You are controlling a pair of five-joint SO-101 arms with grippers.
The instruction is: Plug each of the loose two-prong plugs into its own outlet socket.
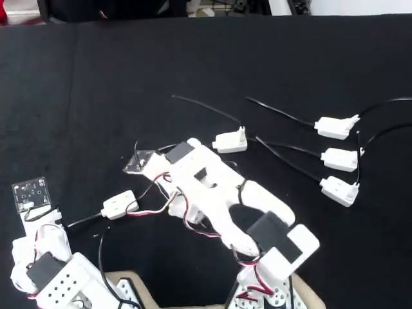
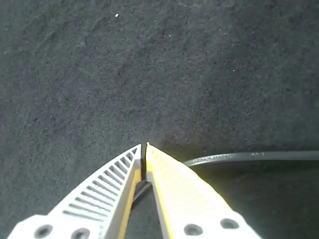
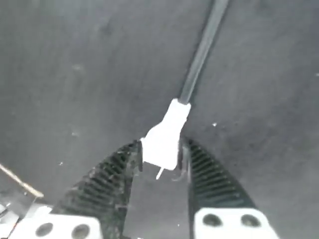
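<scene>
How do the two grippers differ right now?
Left gripper is shut, tips touching; right gripper is part open around a white plug. A cable runs past the left gripper on the mat; the right gripper's plug trails its own cord. Both hang over the black mat.

Black cloth tabletop (image 1: 96,77); dark clutter (image 1: 116,8), pale strip (image 1: 360,6) beyond far edge.

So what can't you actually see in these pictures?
Right wrist view: how many prongs the plug has, blurred between the jaws.
Left wrist view: where the cable ends, cut off by the edge.
High view: whether the five white sockets already hold plugs, too small.
</scene>
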